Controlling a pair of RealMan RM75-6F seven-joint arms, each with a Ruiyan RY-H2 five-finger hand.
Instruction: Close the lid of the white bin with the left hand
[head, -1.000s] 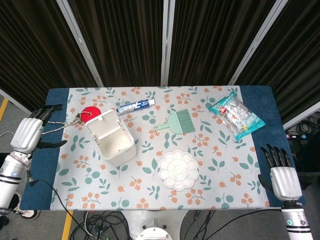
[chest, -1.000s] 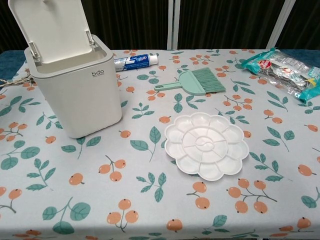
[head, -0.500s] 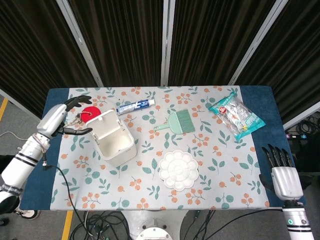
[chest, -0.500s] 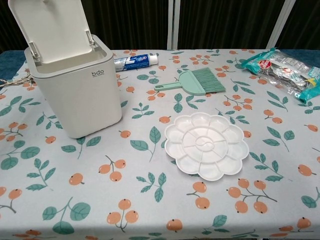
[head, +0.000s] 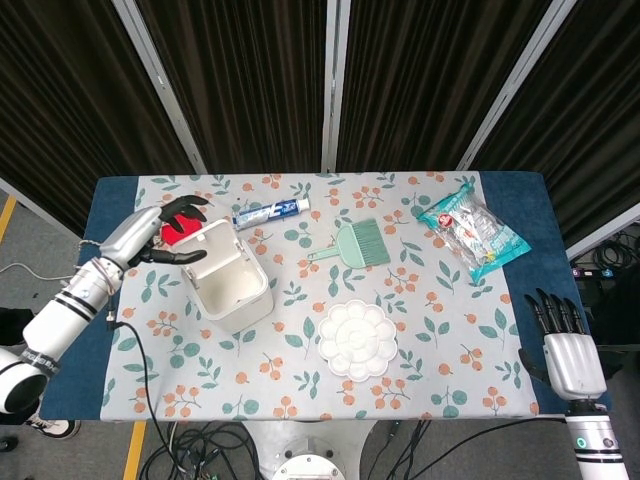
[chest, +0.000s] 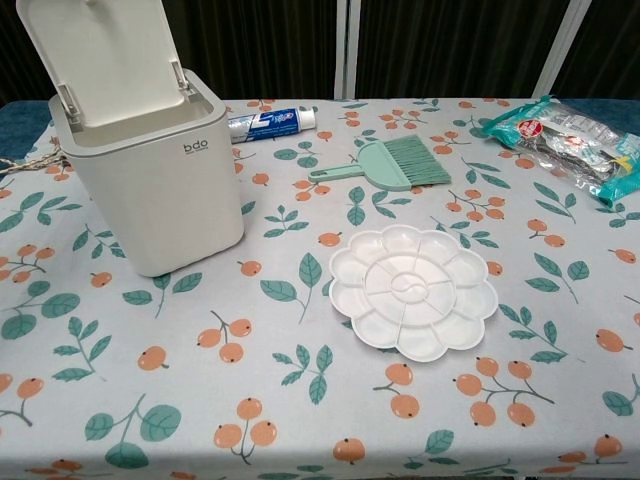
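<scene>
The white bin (head: 232, 287) (chest: 150, 180) stands on the left part of the table with its lid (head: 207, 249) (chest: 100, 55) tipped up and open. In the head view my left hand (head: 165, 229) is right behind the lid, fingers spread and curved toward its back; it holds nothing, and whether a fingertip touches the lid is unclear. The chest view does not show that hand. My right hand (head: 562, 345) hangs open over the table's front right corner, fingers straight.
A red disc (head: 180, 222) on a cord lies under my left hand. A toothpaste tube (head: 271, 212), a green brush (head: 357, 244), a white palette (head: 356, 338) and a snack bag (head: 472, 229) lie across the floral cloth.
My left hand has swung in from the table's left edge toward the bin and now sits just behind the raised lid. The lid and right hand have not moved.
</scene>
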